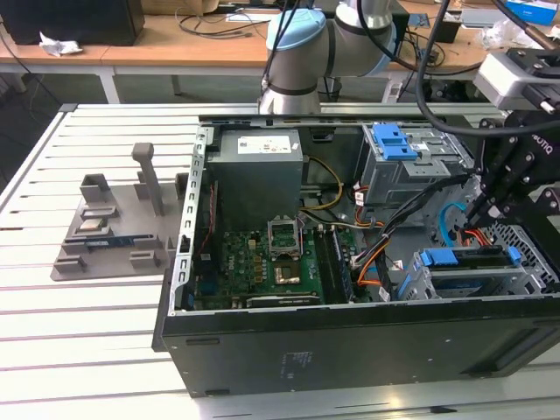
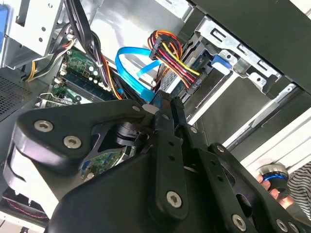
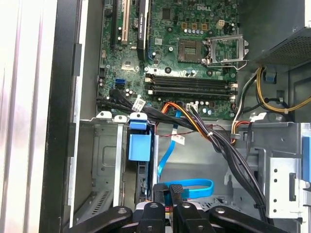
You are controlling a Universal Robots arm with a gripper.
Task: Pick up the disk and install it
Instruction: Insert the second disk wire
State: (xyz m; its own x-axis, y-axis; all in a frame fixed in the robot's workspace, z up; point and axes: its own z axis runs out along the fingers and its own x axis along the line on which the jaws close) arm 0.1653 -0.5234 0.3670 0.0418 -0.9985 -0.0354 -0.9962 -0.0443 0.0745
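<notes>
Hovering at the right edge of the exterior view, the gripper (image 1: 483,208) sits just above the drive cage (image 1: 437,284) in the lower right of the open computer case (image 1: 350,337). In the first wrist view the fingers (image 3: 159,196) stand pressed close together at the bottom centre, with nothing visibly held between them. The disk (image 1: 468,259) lies seated in the cage, its blue rails along the top edge; in the first wrist view its blue rail tab (image 3: 139,145) stands upright in the bay, left of centre. Judgement: pick-up and insertion look done; whether the disk is fully latched cannot be told. A grey holder block (image 1: 109,232) rests on the bench (image 1: 87,350), left of frame.
</notes>
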